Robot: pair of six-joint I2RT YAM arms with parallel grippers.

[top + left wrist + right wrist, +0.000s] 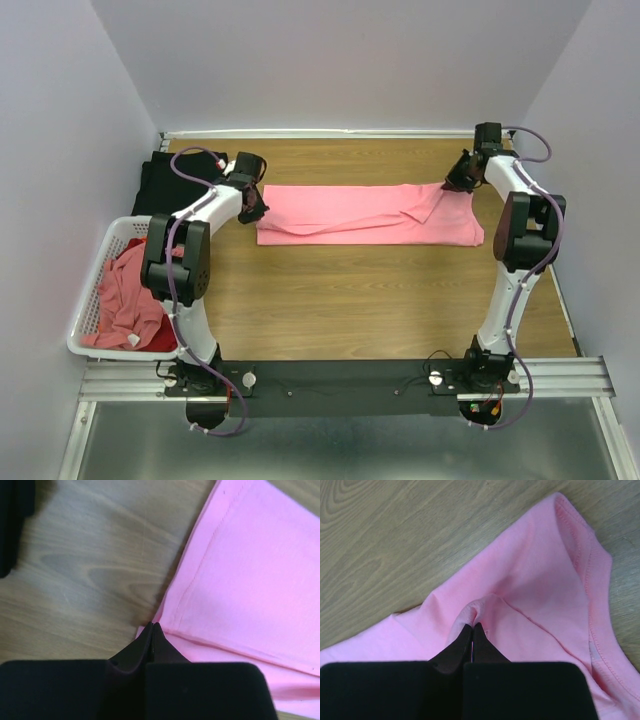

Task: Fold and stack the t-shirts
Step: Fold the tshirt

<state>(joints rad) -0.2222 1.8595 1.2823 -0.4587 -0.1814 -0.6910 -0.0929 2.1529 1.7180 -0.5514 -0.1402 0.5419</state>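
Two arms reach to the far half of the table (350, 310), one at each end of a pink t-shirt (360, 215). The shirt lies folded lengthwise into a long strip running left-right, flat on the wood, w/ a diagonal crease near its middle and a loose flap toward the right end.

L side: left gripper (258, 208) sits at the strip's left end. In the wrist view its fingers (145, 645) are pressed together, no gap, tips right on the shirt's hemmed corner (165, 625). Pink shows on both sides of the tips, so they look pinched on the cloth edge.

R side: right gripper (452, 184) is at the far-right corner of the strip. Its wrist view shows the fingers (485, 647) together and clamped on a small pucker of pink fabric (475, 611), next to the ribbed neckline (592, 580).

Other shirts: a black t-shirt (158, 185) lies at the far-left corner of the table, apart from the pink strip, just behind the left arm. Near-left, a white slatted basket (90, 300) holds crumpled salmon-pink t-shirts (125, 290) w/ some red cloth (160, 340) at its near end.
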